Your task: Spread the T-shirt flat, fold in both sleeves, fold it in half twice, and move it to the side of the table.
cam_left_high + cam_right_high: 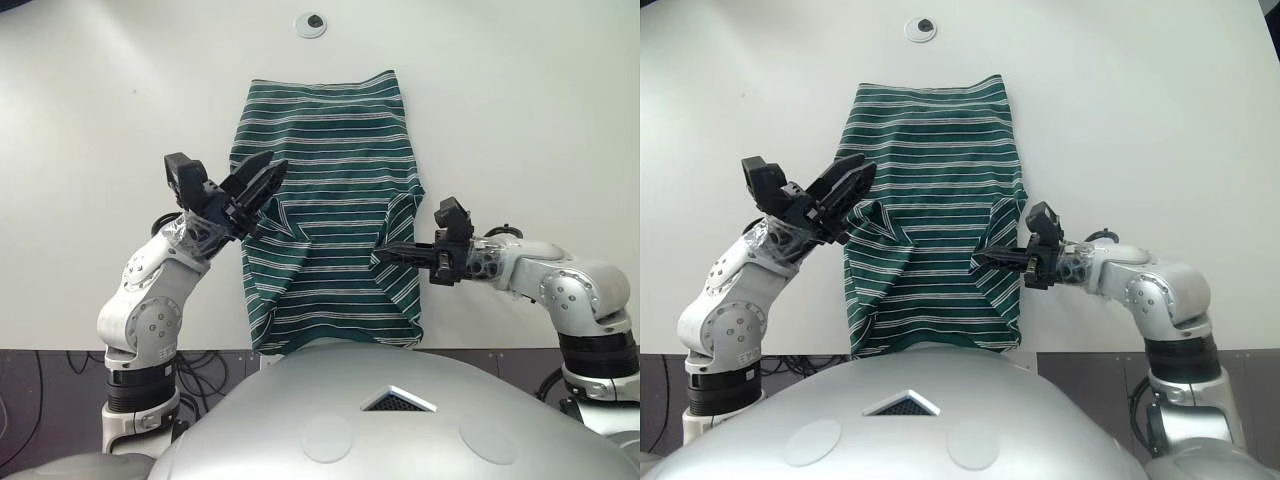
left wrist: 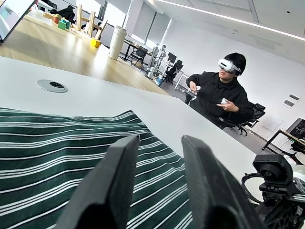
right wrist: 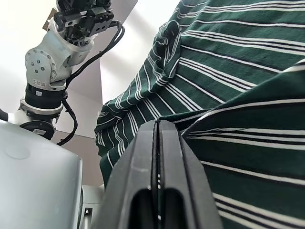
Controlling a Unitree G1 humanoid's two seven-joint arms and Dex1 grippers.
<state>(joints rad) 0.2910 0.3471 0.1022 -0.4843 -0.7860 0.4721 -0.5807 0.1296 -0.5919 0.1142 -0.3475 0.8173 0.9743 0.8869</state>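
Both sleeves (image 1: 290,228) folded onto T-shirt (image 1: 325,130); left fingers (image 2: 116,183) parted.

both eye views look down from the head onto the table (image 1: 520,120). wrist views skim the t-shirt (image 2: 57,143) closely

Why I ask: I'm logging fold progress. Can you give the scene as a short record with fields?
shirt: green striped, flat on table, lying lengthwise away from the robot
sleeves: both look folded in
halving: not yet done
left claw: open, empty, raised over shirt's left edge
right claw: shut, tip at shirt's right side
port: round, in table beyond shirt
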